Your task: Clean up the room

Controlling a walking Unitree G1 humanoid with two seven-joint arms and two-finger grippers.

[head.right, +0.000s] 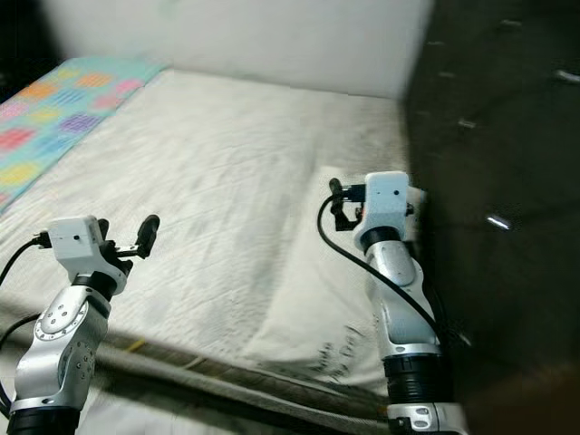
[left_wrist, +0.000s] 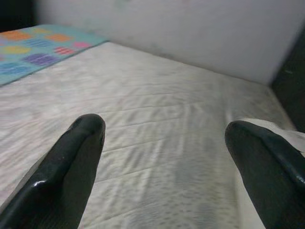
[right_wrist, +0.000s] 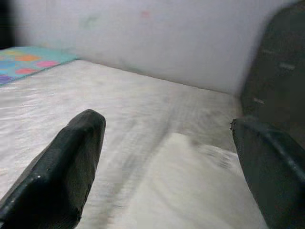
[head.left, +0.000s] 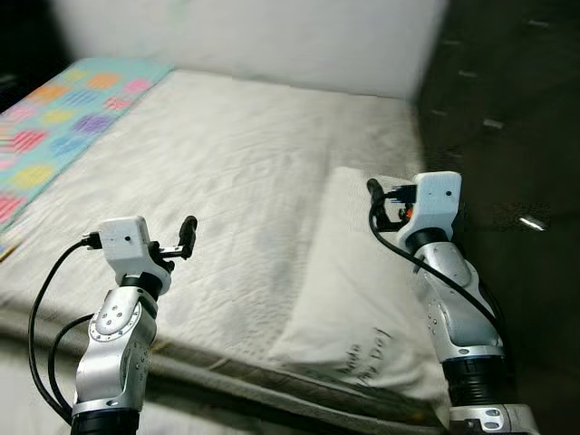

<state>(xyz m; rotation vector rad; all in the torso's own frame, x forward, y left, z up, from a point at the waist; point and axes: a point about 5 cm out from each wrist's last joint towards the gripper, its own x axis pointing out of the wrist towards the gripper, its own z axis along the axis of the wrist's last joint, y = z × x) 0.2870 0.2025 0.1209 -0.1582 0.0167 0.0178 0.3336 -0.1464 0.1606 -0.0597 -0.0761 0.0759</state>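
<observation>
Pillow lies flat on the bed, against the dark headboard: soft, light, floppy by the look of it.
Best pinched at a corner or edge, I'd say. Right gripper hovers over the pillow, jaws spread wide, empty; left gripper hangs beside the pillow, equally wide, touching nothing.

- The bed is covered with a wrinkled off-white sheet and runs back to a pale wall.
- The pillow is white and lies flat on the bed's right side, close to the dark headboard. Its near end bears some dark writing.
- The blanket has a turquoise ground with coloured patches and lies spread along the bed's far left edge.
</observation>
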